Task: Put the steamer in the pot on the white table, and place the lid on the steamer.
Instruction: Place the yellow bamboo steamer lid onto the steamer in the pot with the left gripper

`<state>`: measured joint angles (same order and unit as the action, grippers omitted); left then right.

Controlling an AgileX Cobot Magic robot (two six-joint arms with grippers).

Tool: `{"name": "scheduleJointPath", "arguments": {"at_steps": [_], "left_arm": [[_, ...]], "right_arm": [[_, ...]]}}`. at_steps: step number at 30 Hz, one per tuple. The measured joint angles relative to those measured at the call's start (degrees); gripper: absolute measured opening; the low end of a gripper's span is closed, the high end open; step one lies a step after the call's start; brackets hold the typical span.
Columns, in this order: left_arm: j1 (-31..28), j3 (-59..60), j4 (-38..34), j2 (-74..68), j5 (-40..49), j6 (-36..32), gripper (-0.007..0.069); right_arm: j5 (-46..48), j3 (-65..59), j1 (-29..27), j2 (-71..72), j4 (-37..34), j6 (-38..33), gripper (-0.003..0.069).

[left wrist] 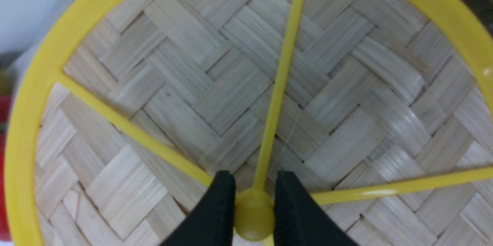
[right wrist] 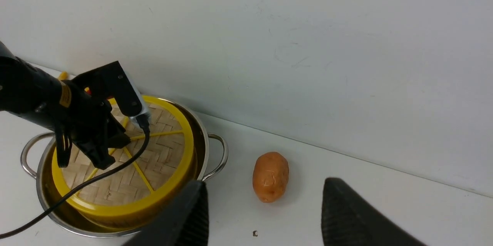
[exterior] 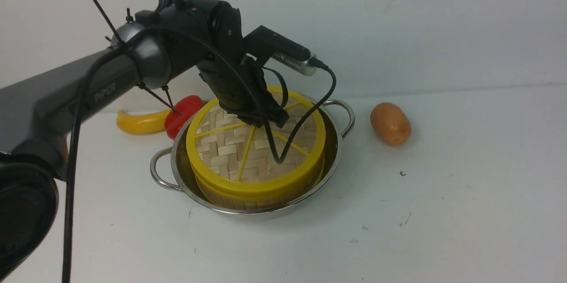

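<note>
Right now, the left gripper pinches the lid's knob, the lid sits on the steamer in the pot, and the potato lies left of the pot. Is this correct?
Only the side is wrong: the potato lies on the robot's right of the pot, apart from it, as the front view shows. The rest stands.

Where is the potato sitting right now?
In the front view, the potato lies on the white table, right of the pot, apart from its handle.

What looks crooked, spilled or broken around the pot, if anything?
Nothing stands out. The lid sits squarely on the steamer inside the pot, with the left gripper closed on its knob. No spill or damage shows on the white table.
</note>
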<state>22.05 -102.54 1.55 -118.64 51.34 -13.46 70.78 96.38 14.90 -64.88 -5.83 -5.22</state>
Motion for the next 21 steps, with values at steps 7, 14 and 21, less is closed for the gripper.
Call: {"name": "scheduleJointPath", "arguments": {"at_steps": [7, 14, 21], "left_arm": [[-0.1, 0.0, 1.5, 0.8, -0.1, 0.0, 0.0115], [-0.2, 0.0, 2.3, 0.8, -0.3, 0.1, 0.0115], [-0.2, 0.0, 0.5, 0.8, -0.2, 0.6, 0.0115]], "right_arm": [[0.1, -0.1, 0.0, -1.3, 0.0, 0.0, 0.0398], [0.1, -0.1, 0.0, -1.3, 0.0, 0.0, 0.0398], [0.1, -0.1, 0.0, -1.3, 0.0, 0.0, 0.0398]]}}
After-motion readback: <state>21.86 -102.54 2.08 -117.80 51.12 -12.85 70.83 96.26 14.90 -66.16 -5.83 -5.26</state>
